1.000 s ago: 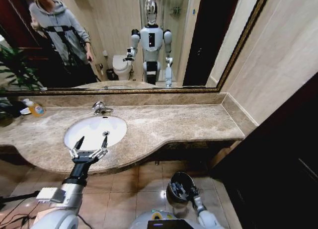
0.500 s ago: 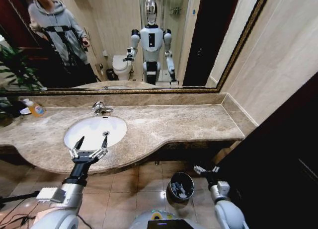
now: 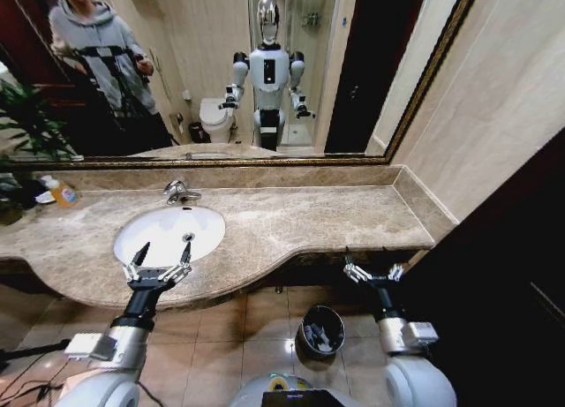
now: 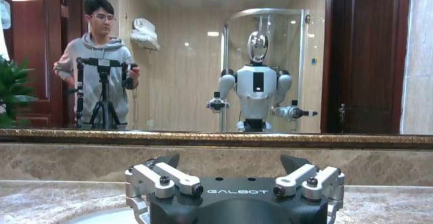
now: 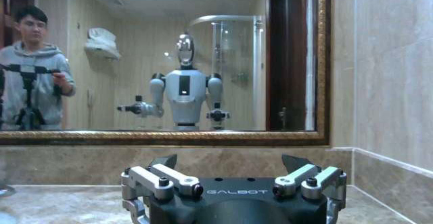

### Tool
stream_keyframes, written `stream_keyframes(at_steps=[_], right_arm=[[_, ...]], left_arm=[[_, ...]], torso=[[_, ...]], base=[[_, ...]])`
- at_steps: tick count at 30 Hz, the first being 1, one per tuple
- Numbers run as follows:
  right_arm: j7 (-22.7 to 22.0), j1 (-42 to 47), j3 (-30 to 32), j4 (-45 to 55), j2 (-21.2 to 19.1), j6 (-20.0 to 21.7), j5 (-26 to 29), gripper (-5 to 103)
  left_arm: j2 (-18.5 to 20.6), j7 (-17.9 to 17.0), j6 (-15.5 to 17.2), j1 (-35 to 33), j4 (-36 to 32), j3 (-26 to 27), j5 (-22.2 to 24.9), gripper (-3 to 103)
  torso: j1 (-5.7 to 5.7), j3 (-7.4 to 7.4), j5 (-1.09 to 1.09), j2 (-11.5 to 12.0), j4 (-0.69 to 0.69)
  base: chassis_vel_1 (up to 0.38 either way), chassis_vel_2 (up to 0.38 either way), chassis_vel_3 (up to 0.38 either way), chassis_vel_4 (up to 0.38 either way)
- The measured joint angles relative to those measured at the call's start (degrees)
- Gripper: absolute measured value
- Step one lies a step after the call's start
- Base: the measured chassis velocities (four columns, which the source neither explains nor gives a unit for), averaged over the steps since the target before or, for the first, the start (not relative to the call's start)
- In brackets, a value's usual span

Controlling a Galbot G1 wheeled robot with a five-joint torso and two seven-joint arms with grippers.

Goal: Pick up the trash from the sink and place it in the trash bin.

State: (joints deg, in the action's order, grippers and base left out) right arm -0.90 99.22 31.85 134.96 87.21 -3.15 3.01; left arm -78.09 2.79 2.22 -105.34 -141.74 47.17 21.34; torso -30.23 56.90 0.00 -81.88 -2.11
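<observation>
Trash (image 3: pixel 321 338) fills one bin (image 3: pixel 305 329); two grippers, left (image 3: pixel 156 260) and right (image 3: pixel 372 269), spread.

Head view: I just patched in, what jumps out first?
Both arms are raised with open fingers: the left gripper hovers over the near edge of the white sink, and the right gripper hangs at the counter's front edge, above and to the right of the black trash bin on the floor. The bin holds white bits; the basin looks bare.

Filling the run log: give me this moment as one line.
left gripper: open, at sink front rim | right gripper: open, empty, at counter edge | trash bin: on floor, holds white bits
</observation>
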Motion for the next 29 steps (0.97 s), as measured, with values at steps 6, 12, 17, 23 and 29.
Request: stream_keyframes(at_steps=[6,12,17,23,29], right_arm=[[0.04,-0.5,-0.63,0.21,0.04,0.82,-0.42,100],[0.0,-1.28,-0.62,-0.4,-0.23,1.05,-0.85,100],[-0.02,-1.33,-0.6,-0.61,-0.25,0.93,-0.92,100],[-0.02,-1.35,-0.57,-0.73,-0.26,0.91,-0.93,100],[-0.02,-1.35,-0.56,-0.8,-0.26,0.89,-0.93,100]], left_arm=[[0.0,0.0,0.0,0.0,0.0,0.0,0.0,100],[0.0,0.0,0.0,0.0,0.0,0.0,0.0,100],[0.0,0.0,0.0,0.0,0.0,0.0,0.0,100],[0.0,0.0,0.0,0.0,0.0,0.0,0.0,100],[0.0,0.0,0.0,0.0,0.0,0.0,0.0,100]], torso=[[0.0,0.0,0.0,0.0,0.0],[0.0,0.0,0.0,0.0,0.0],[0.0,0.0,0.0,0.0,0.0],[0.0,0.0,0.0,0.0,0.0],[0.0,0.0,0.0,0.0,0.0]], base=[[0.0,0.0,0.0,0.0],[0.0,0.0,0.0,0.0],[0.0,0.0,0.0,0.0],[0.0,0.0,0.0,0.0],[0.0,0.0,0.0,0.0]])
